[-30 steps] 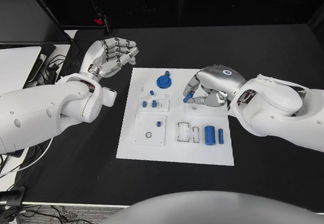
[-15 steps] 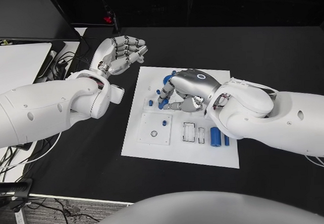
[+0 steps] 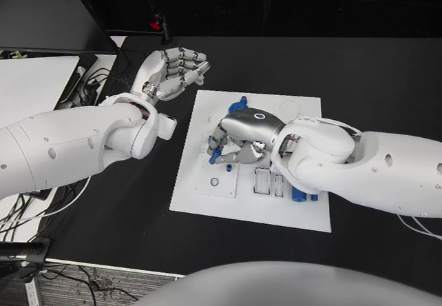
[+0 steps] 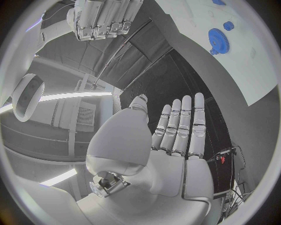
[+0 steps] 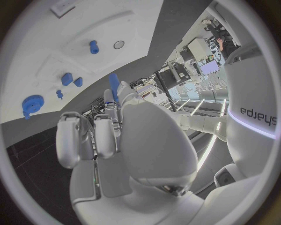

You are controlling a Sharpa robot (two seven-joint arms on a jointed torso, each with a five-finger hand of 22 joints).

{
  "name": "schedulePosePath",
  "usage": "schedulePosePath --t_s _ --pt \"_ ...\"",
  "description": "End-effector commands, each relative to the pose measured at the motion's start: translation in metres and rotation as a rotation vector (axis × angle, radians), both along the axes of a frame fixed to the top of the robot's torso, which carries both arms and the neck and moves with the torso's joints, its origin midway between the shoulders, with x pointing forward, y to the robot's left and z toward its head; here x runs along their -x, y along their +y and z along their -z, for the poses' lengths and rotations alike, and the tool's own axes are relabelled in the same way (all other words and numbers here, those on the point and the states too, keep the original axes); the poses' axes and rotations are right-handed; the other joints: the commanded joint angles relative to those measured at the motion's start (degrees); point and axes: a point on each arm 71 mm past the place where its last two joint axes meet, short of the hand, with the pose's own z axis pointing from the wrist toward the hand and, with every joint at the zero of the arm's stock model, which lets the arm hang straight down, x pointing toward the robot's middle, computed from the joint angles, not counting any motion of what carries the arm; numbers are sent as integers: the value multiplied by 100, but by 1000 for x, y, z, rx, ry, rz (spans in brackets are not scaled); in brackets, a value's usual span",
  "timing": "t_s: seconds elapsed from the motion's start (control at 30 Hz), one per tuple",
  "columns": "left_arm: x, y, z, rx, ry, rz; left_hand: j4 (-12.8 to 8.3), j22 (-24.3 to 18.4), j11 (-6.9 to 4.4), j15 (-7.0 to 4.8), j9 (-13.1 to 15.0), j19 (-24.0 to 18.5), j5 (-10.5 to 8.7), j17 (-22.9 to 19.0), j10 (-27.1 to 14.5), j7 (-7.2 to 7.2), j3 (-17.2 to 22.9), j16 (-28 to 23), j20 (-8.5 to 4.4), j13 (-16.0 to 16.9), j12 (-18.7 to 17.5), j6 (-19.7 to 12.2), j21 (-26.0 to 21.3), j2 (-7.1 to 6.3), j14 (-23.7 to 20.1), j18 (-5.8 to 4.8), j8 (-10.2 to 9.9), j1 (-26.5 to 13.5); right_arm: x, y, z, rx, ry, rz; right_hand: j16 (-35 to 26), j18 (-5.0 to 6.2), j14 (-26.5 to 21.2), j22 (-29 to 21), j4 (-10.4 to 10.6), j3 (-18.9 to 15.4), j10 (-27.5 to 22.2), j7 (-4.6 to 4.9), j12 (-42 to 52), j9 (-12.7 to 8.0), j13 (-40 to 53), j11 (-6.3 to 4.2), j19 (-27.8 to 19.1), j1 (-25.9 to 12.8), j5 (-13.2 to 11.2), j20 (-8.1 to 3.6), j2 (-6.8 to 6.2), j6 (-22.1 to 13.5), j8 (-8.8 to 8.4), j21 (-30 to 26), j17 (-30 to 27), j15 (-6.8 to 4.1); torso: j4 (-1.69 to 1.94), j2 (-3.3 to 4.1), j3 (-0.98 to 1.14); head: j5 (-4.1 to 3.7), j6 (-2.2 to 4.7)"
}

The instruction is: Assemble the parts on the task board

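Parts on the task board [image 3: 223,201] sit mostly under the right hand [image 3: 242,137], which hovers over the board's middle and pinches a blue peg [image 5: 114,83] between thumb and fingers. Just left of that hand lie small blue blocks [image 5: 71,80]; a blue gear [image 4: 219,35] sits toward the board's far edge, and blue cylinders [image 3: 299,192] stand near the right side. The left hand [image 3: 174,71] is raised off the board's far left corner, above the black worktop [image 3: 376,76], fingers straight and together, holding nothing.
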Motion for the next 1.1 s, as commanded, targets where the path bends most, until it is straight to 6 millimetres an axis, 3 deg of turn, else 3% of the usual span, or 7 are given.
schedulePosePath --t_s 0.03,1.1 --pt "0 -1 -2 4 -6 3 2 -8 -4 -9 -8 47 22 -6 -48 302 -20 37 1 -9 19 -26 39 -1 22 55 16 38 3 5 6 65 34 -56 19 9 219 1076 -6 30 39 17 -40 10 5 5 192 13 38 -30 31 30 15 19 -18 -22 0 -5 1 2 0" --pt "1 -2 -2 5 -6 4 3 -11 -3 -9 -9 47 28 -14 -57 302 -33 50 1 -10 33 -33 40 7 16 54 27 49 5 23 25 203 -1 -101 14 10 219 1074 -36 65 13 48 -126 -5 4 32 189 36 44 -13 35 -3 -30 12 -29 1 -1 1 -1 25 0"
